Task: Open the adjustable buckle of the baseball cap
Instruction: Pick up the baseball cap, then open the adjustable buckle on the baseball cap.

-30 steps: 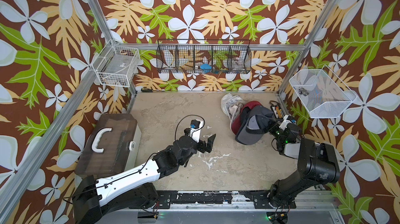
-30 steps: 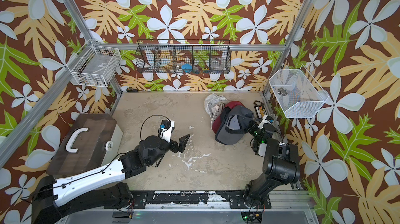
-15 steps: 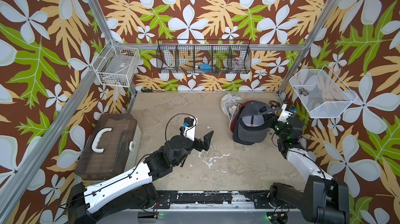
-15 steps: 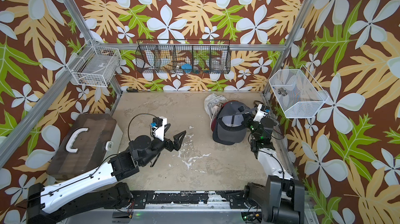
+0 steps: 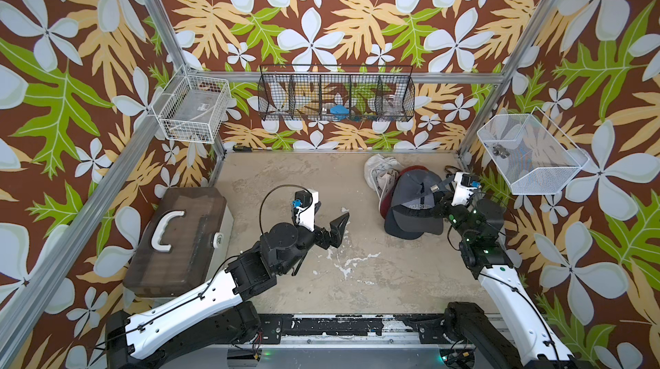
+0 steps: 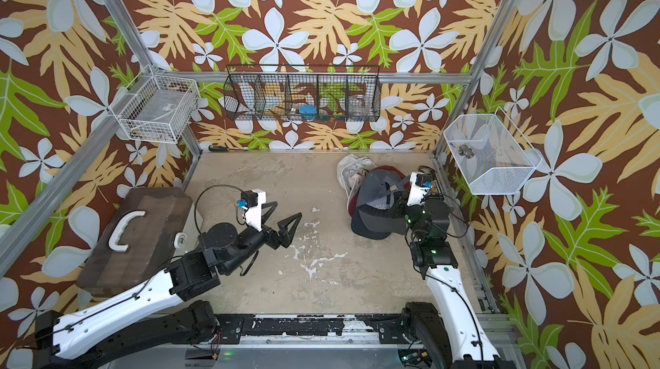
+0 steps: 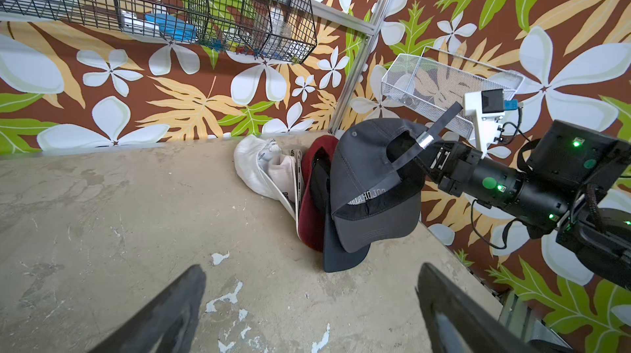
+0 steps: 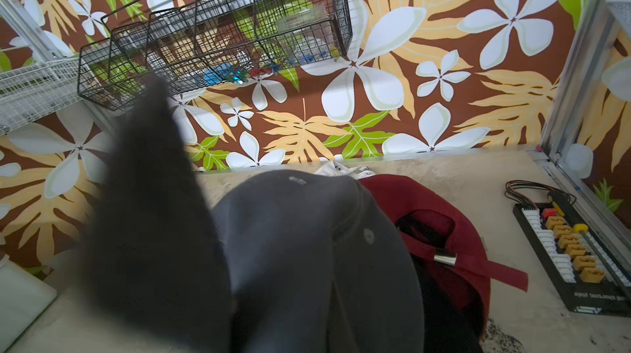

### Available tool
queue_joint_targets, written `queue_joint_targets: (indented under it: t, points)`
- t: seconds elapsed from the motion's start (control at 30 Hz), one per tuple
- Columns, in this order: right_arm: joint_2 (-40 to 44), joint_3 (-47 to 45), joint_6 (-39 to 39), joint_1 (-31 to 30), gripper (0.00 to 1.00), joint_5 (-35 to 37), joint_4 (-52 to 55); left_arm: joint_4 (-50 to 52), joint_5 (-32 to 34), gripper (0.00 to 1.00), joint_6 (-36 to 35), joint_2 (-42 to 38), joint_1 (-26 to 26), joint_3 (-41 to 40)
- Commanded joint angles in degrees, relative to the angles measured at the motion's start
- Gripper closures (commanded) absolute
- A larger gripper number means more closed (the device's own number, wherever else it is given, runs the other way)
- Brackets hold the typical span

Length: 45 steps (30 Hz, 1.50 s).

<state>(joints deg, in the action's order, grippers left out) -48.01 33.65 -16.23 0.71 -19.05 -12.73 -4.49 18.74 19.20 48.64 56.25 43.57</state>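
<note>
Right gripper [image 7: 431, 158] clamped on rear band of grey cap [image 7: 368, 177], cap raised over red cap [image 7: 317, 170] near far right corner of worktop [image 7: 136, 214]. Left gripper [image 6: 286, 211] spread wide, empty, mid-worktop. Cap looks light, floppy; strap [image 7: 406, 156] thin. Best pinch likely beside metal buckle [image 7: 424, 139]. Wall close on right; open room toward centre.

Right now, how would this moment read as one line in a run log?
right gripper: shut on gray cap, back edge | buckle: not yet opened | left gripper: open, apart from cap
</note>
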Motion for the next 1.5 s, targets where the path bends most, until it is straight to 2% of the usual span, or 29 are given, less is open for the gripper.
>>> queue_joint_targets:
  t: [0.0,0.23,0.63,0.93,1.27,1.47]
  points:
    - [2.12,0.36,3.09,-2.13,0.99,0.13,2.31,0.25,-1.64,0.02,-0.42,-0.05,0.16,1.31]
    - [4.10,2.46,7.76,-10.64,1.00,0.82,6.90,2.51,-2.29,0.02,-2.67,2.89,1.78,6.96]
    - [5.18,2.29,8.15,-21.23,1.00,-0.91,8.69,4.34,-7.02,0.03,-4.24,7.34,3.98,13.64]
    - [5.56,1.65,7.18,-26.01,1.00,-6.43,8.51,7.05,-12.45,0.03,-4.89,11.10,4.17,17.46]
    - [5.78,-0.51,5.92,-30.97,1.00,-5.38,6.87,9.00,-17.18,0.03,-5.12,14.96,4.17,20.67]
    - [6.59,-1.64,3.81,-31.65,1.00,-8.06,4.84,9.41,-18.41,0.03,-5.57,16.72,4.18,21.22]
